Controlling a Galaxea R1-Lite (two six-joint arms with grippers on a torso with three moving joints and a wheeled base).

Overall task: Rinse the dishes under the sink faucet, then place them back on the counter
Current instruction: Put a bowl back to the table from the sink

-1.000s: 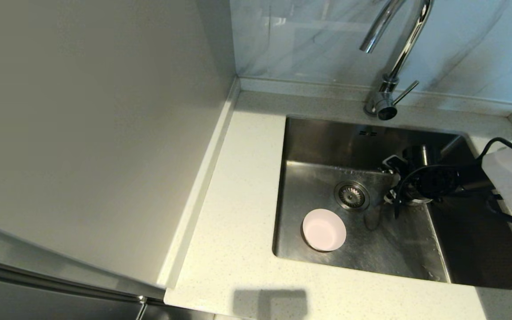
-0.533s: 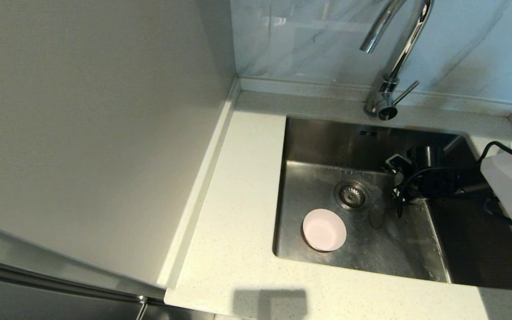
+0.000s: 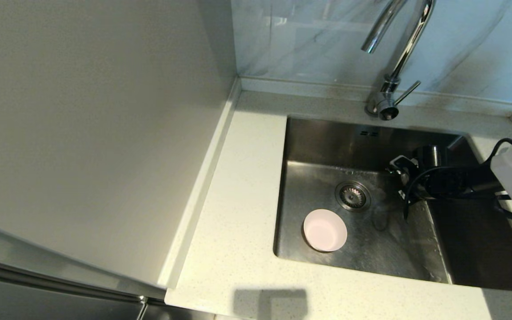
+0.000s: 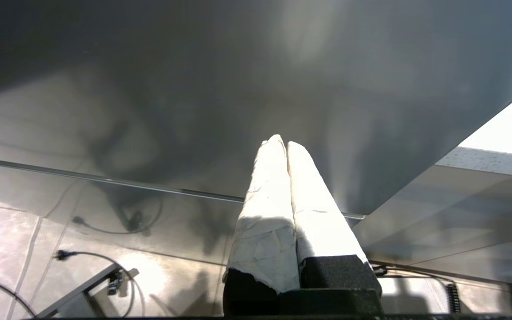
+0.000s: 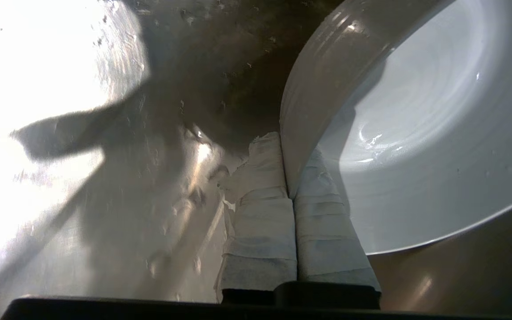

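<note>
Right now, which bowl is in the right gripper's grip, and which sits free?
The light grey bowl: the right gripper pinches its rim inside the sink. The pale pink bowl stands untouched near the drain.

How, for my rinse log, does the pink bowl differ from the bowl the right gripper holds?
The pink bowl stands free on the sink floor; the whitish bowl is clamped at its rim by the right gripper. The pink bowl is pale pink, the whitish bowl grey-white with water drops inside. Both are small, round, plain. The left gripper is parked, shut.
</note>
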